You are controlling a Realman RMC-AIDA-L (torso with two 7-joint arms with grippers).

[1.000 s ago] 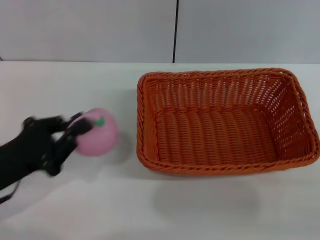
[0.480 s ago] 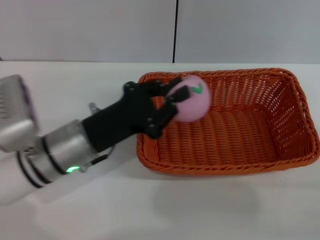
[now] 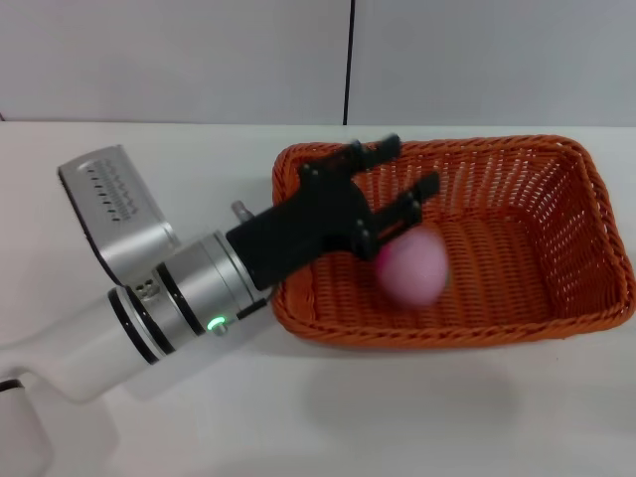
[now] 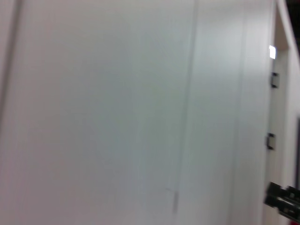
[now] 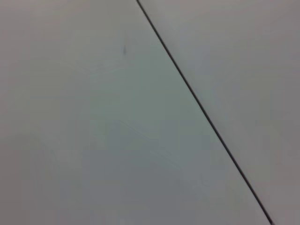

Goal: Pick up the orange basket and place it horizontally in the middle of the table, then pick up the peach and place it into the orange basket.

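Observation:
The orange basket [image 3: 517,238] lies with its long side across the white table [image 3: 149,149], right of centre in the head view. Inside it, toward its left half, the pink peach [image 3: 412,268] shows blurred, free of any fingers. My left gripper [image 3: 397,177] reaches over the basket's left rim, just above and left of the peach, fingers spread open and empty. The right gripper is out of view. The right wrist view shows only a blank wall; the left also shows a frame with black fittings at its right edge.
My left arm's silver forearm [image 3: 149,298] crosses the table's left front. A grey wall with a dark vertical seam [image 3: 349,60] stands behind the table. Bare tabletop lies in front of the basket.
My left gripper carried the peach from the table's left over the basket's left rim, then opened. The peach has left the fingers and dropped lower into the basket.

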